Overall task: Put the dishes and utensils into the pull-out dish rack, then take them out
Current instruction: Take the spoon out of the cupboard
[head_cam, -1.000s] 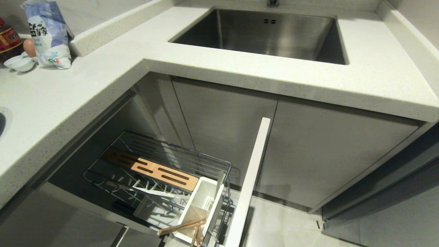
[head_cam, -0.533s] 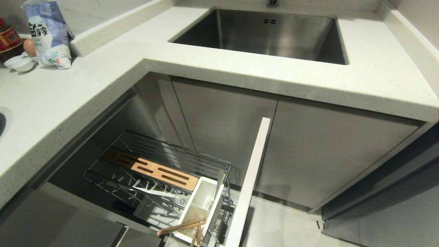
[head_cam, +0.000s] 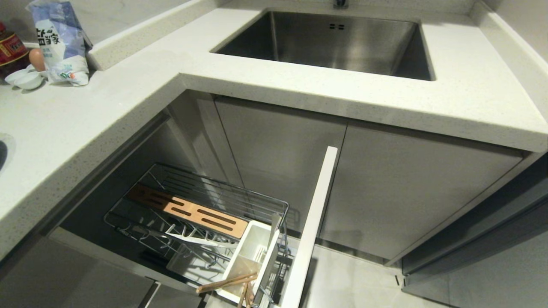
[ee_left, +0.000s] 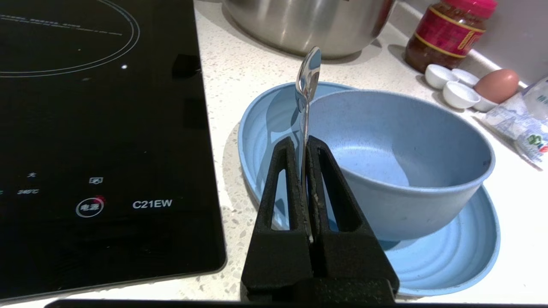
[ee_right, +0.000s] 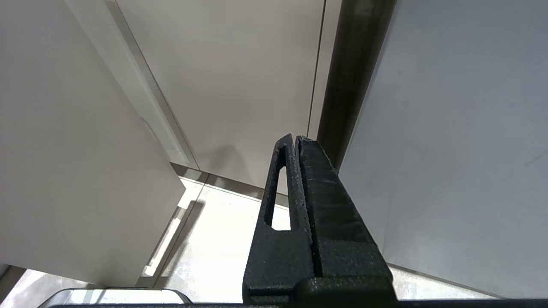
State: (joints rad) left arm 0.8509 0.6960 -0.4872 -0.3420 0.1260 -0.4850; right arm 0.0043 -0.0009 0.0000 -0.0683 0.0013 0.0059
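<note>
The left end effector (ee_left: 305, 147) is clamped on the handle of the silver spoon (ee_left: 306, 85), whose bowl end stands up beyond the fingertips, above the near rim of the pale-blue bowl (ee_left: 398, 162). That bowl sits inside the pale-blue oval plate (ee_left: 454, 261), and the plate lies on the speckled tabletop (ee_left: 239, 72) just beside the black induction hob (ee_left: 98, 141). Beyond the plate stands a steel pot (ee_left: 308, 21); to its side are a red-lidded jar (ee_left: 445, 34), three tiny white saucers (ee_left: 454, 83), a brown egg (ee_left: 496, 84) and a plastic bag (ee_left: 520, 122). In the head view neither arm shows; the pull-out dish rack (head_cam: 201, 214) stands drawn out from under the tabletop, its white panel front (head_cam: 314, 222) toward the floor side. The wooden chopsticks (head_cam: 227, 283) rest in the white caddy (head_cam: 250, 256) at the rack's front end, tips sticking out over its edge, though the frame edge cuts them off, so how deep they sit is unclear. The right end effector (ee_right: 295, 143) hangs low beside grey cabinet doors (ee_right: 231, 77), its fingers pressed together with nothing between them.
</note>
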